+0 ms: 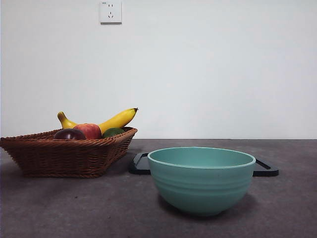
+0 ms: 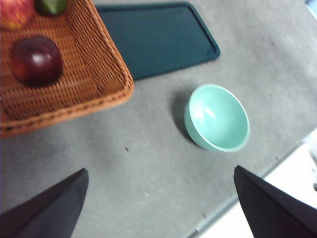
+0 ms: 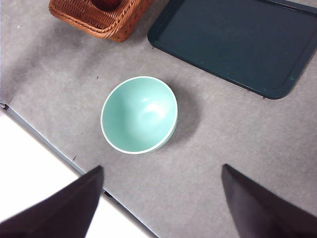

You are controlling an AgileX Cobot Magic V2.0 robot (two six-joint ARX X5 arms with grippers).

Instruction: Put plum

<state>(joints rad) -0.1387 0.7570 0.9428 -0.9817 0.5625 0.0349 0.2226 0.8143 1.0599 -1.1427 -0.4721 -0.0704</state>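
Plum [image 2: 36, 60], dark maroon and glossy, lying in wicker basket [image 2: 84, 74] beside red-and-yellow apple [image 2: 16, 12] and green fruit [image 2: 51, 5]; banana [image 1: 117, 120] behind them. Well ahead of left gripper [image 2: 161, 206], untouched. Left gripper: jaws spread wide, holding nothing, raised above bare table [image 2: 143, 173]. Right gripper [image 3: 161, 203]: jaws likewise spread, holding nothing, raised above table. Teal bowl [image 3: 139, 114] just ahead of right gripper, upright, nothing inside. Dark tray [image 3: 237, 42] beyond bowl, beside basket.

Dark plum [image 2: 36, 60] in wicker basket [image 2: 94, 74].
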